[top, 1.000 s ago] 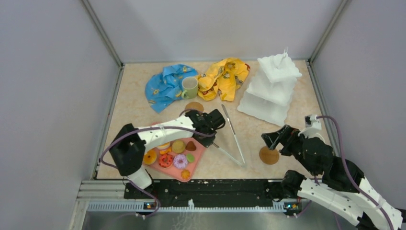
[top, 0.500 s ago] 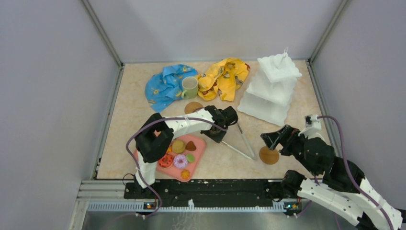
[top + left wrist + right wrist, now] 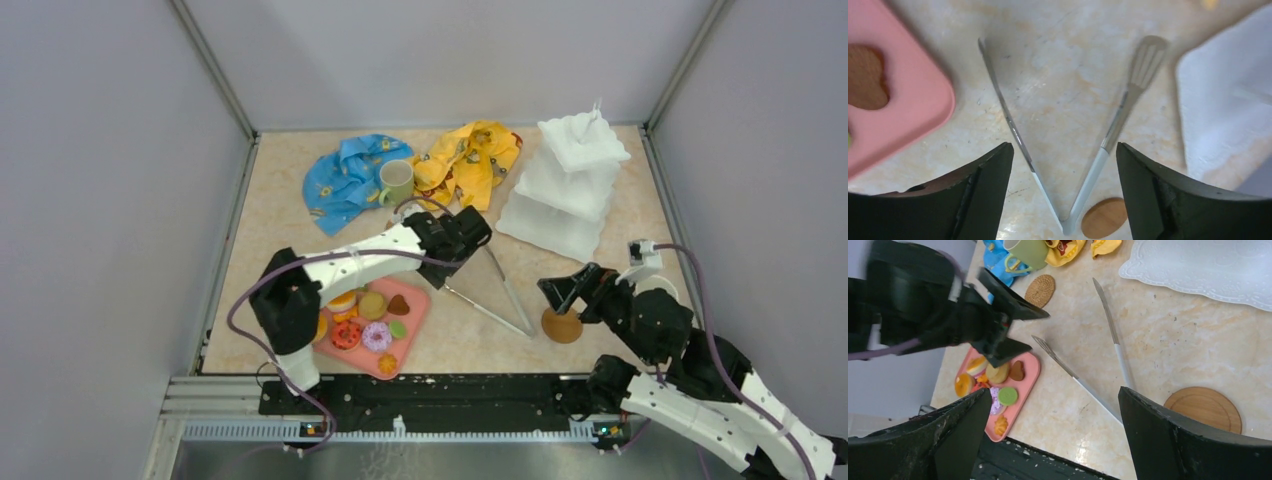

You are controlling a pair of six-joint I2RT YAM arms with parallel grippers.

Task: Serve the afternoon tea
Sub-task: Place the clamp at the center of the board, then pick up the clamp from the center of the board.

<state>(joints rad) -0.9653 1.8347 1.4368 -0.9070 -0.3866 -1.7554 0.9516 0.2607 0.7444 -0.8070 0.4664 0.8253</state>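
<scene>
Tongs (image 3: 1115,127) lie loose under the wide-open left gripper (image 3: 1064,147); right gripper (image 3: 1055,391) near them gapes too. Off-centre squeeze probably skids them into the pink tray (image 3: 908,100).

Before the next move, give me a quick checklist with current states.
1. Left gripper open and empty: ok.
2. Right gripper open and empty: ok.
3. Tongs lying free on the table, under the left gripper: ok.
4. Pastries on the three-tier stand: not ok, all on the pink tray.
5. Green mug on a coaster: not ok, the woven coaster near it is bare.
</scene>
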